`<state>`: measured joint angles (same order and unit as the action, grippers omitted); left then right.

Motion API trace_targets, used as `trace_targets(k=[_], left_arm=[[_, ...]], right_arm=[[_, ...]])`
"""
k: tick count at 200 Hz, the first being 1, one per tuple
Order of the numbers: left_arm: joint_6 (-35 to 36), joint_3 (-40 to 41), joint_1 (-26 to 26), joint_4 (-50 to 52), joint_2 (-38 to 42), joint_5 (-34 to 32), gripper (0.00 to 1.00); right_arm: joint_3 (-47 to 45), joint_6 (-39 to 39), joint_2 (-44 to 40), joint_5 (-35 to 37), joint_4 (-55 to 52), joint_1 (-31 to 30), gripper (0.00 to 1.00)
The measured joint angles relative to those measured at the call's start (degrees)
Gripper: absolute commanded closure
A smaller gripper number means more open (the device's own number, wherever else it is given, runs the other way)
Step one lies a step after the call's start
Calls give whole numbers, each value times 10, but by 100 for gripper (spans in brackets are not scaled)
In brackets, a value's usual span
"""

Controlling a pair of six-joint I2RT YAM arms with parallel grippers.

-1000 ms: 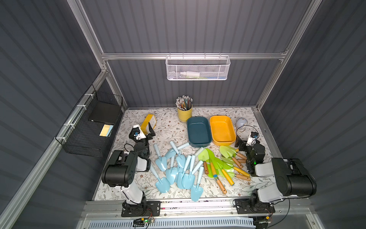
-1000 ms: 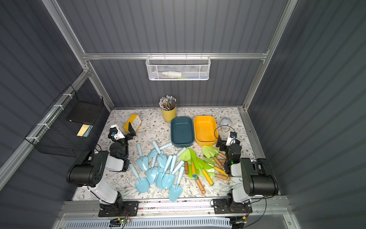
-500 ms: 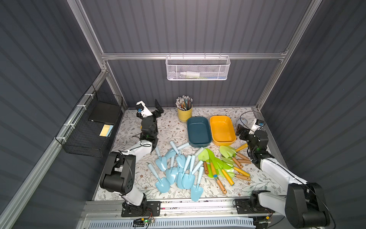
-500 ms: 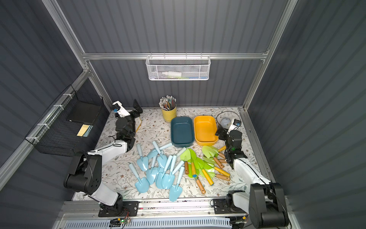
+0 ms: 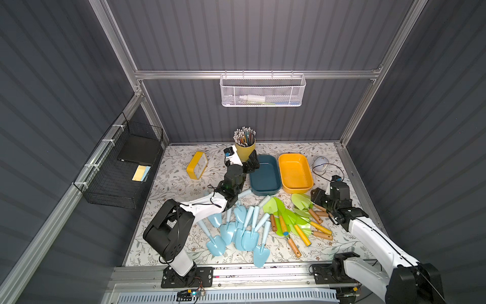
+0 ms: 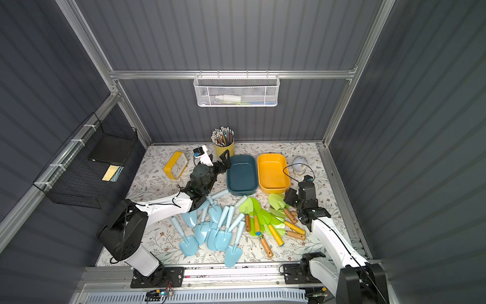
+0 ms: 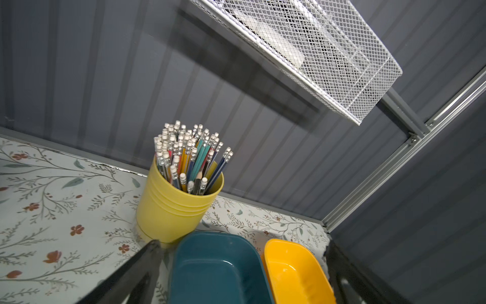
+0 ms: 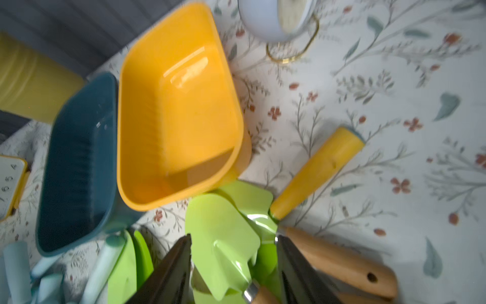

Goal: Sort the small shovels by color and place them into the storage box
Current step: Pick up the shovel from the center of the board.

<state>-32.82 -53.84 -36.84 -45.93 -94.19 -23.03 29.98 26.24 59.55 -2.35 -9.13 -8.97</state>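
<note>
The right gripper [image 8: 234,238] stands half-open, not yet pinching, around a lime-green shovel [image 8: 221,223] just beside the orange box [image 8: 181,105], the left gripper [image 7: 242,246] wide and empty, so overlapping green shovels [image 8: 249,196] may snag and lift together.

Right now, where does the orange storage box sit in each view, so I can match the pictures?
Top view: orange storage box at back right, behind the green shovels.
Top view: the box in the same place.
Left wrist: partly cut off, on the teal box's far side from the pencil cup.
Right wrist: large, just beyond the green shovels.
Shared landmark: the teal box alongside it in every view.
</note>
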Motion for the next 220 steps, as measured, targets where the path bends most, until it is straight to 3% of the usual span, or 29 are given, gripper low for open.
trace_targets(k=[33,86,129,162,220], left_arm=[[-19,-12,0,7,-4,10,1],[-45,-44,-4,11,-18,14,1],[-61,-44,-4,11,-26,14,1],[-68,-44,-4,18,-29,11,1],[-76,-44,-4,20,-30,11,1]], right_arm=[[7,2,34,-35,-68,-10,46],[19,2,78,-21,-110,-26,47],[38,3,131,6,-112,-60,52],[50,10,160,19,-105,-73,62],[66,16,192,24,-83,-78,62]])
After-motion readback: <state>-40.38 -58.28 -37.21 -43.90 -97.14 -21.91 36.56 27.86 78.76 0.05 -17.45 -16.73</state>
